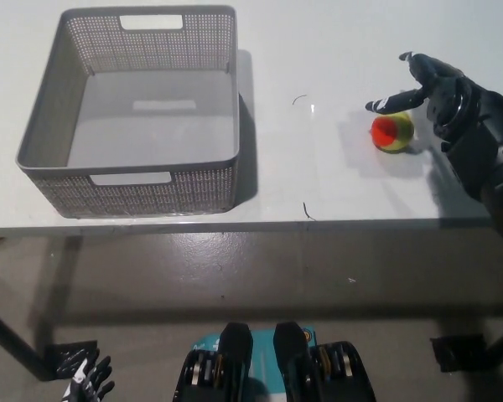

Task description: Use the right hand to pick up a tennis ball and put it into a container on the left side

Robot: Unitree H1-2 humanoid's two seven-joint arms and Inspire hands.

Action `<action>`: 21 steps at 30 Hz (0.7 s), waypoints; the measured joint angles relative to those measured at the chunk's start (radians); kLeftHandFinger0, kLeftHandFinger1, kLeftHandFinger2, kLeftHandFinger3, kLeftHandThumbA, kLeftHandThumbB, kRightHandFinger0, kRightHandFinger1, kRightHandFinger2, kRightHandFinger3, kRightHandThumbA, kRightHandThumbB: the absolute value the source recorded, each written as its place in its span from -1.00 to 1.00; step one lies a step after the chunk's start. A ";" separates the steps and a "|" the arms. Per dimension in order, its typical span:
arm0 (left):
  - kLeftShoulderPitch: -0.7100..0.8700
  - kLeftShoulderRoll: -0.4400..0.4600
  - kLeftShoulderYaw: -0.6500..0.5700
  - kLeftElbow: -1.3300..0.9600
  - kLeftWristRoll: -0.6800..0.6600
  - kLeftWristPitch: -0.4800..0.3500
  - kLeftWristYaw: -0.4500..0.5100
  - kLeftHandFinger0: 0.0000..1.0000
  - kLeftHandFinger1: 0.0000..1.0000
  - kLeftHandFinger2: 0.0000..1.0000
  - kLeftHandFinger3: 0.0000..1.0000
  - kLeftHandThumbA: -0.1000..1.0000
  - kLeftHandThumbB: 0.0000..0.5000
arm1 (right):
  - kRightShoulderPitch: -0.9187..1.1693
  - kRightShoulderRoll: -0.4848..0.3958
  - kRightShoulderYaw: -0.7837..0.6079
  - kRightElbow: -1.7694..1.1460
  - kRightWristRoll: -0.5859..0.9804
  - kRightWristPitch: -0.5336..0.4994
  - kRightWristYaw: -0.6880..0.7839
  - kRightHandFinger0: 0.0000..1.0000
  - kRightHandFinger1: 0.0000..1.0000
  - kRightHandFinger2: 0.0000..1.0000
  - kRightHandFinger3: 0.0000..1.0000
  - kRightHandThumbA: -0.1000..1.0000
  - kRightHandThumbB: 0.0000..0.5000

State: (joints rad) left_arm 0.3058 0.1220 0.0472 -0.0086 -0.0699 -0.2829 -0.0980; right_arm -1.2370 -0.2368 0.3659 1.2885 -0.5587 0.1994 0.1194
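Observation:
A yellow-green and orange tennis ball lies on the white table at the right. My black right hand hovers just above and to the right of it, open, fingers spread over the ball's far side, nothing in its grasp. A grey mesh basket with nothing in it stands at the table's left. My black left hand hangs low at the picture's bottom left, below table level, fingers apart.
The table's front edge runs across the middle of the picture, with grey floor below it. Bare tabletop lies between the basket and the ball. A dark table leg foot shows at the lower right.

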 measured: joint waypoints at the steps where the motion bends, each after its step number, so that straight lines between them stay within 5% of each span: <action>1: -0.003 0.000 0.000 0.000 0.000 0.000 0.000 1.00 1.00 1.00 1.00 0.98 -0.18 | 0.000 0.001 0.000 0.001 0.001 -0.001 -0.002 1.00 1.00 1.00 1.00 0.67 1.00; 21: -0.035 0.010 -0.002 -0.003 -0.001 0.001 -0.006 1.00 1.00 1.00 1.00 0.98 -0.10 | 0.000 0.013 0.000 0.020 0.006 -0.022 -0.030 1.00 1.00 1.00 1.00 0.68 1.00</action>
State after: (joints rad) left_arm 0.2711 0.1323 0.0449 -0.0114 -0.0704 -0.2815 -0.1040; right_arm -1.2368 -0.2238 0.3656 1.3081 -0.5528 0.1772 0.0895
